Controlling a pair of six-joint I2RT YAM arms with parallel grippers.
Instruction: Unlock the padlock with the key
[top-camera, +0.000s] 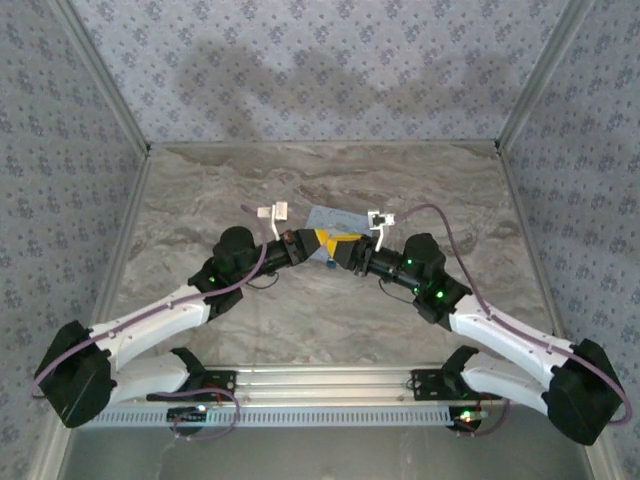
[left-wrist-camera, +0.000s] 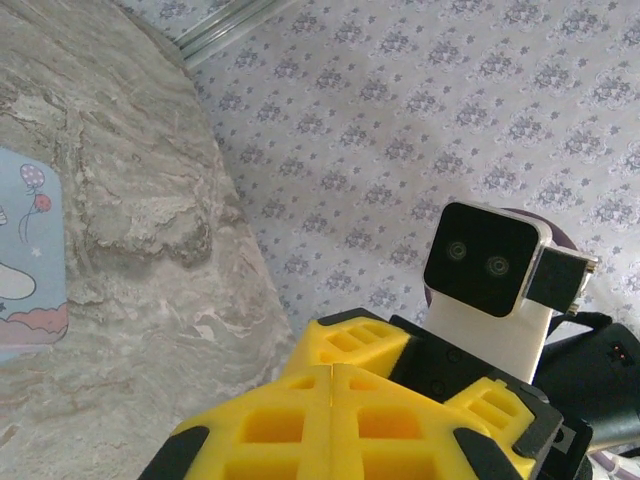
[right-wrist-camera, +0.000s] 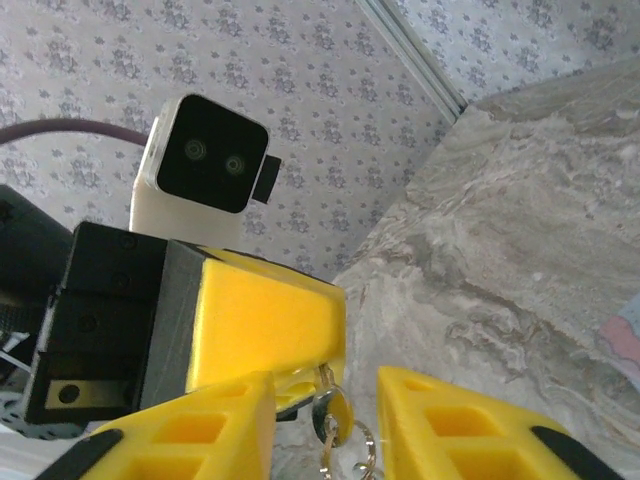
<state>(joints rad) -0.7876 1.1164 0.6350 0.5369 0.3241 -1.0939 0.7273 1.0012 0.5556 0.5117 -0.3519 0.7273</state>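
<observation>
My two grippers meet tip to tip above the middle of the table. The left gripper (left-wrist-camera: 332, 372) has its yellow jaws pressed together. From the right wrist view its tip (right-wrist-camera: 265, 325) pinches a silver key. The key (right-wrist-camera: 332, 408) sticks out of that tip, blade upward, with its ring hanging below. The right gripper (right-wrist-camera: 325, 400) straddles the key's head, its jaws apart with a gap on either side. From above, the left gripper (top-camera: 318, 243) and right gripper (top-camera: 340, 250) touch just in front of the pale blue tin (top-camera: 335, 217).
The cartoon-printed tin (left-wrist-camera: 25, 260) lies flat on the marble-patterned table (top-camera: 230, 190), just behind the grippers. Patterned walls with metal corner posts (top-camera: 530, 80) close in the back and both sides. Both arms reach in from the near edge.
</observation>
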